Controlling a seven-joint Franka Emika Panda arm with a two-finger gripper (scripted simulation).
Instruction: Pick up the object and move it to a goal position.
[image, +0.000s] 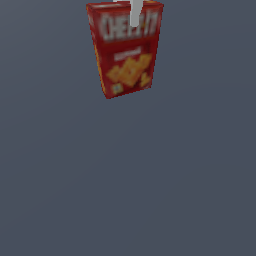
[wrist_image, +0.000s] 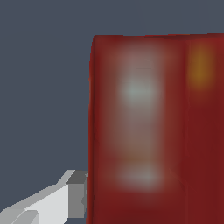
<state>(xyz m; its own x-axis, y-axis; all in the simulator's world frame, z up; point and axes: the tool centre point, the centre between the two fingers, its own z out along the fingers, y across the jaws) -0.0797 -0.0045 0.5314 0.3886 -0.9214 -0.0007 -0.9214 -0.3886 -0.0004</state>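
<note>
Seen from the wrist, a pale grey finger (wrist_image: 65, 197) presses flat against one side of a red box (wrist_image: 153, 131), whose near face fills most of that view as a blur of red with faint white patches and an orange spot. The opposite finger is hidden behind the box, so the gripper appears closed on it across its narrow depth. In the exterior view, farther off, the box (image: 125, 50) hangs near the top of the picture, slightly tilted, with white lettering and orange crackers on its front, and one finger (image: 135, 12) of the gripper (image: 131, 5) comes down over its upper edge. Beneath the box lies only a plain grey floor (image: 125, 190). The box looks light, stiff cardboard, hollow enough to dent under a hard squeeze; its smooth printed faces could slip. A hold on the two broad faces near the top suits it.
</note>
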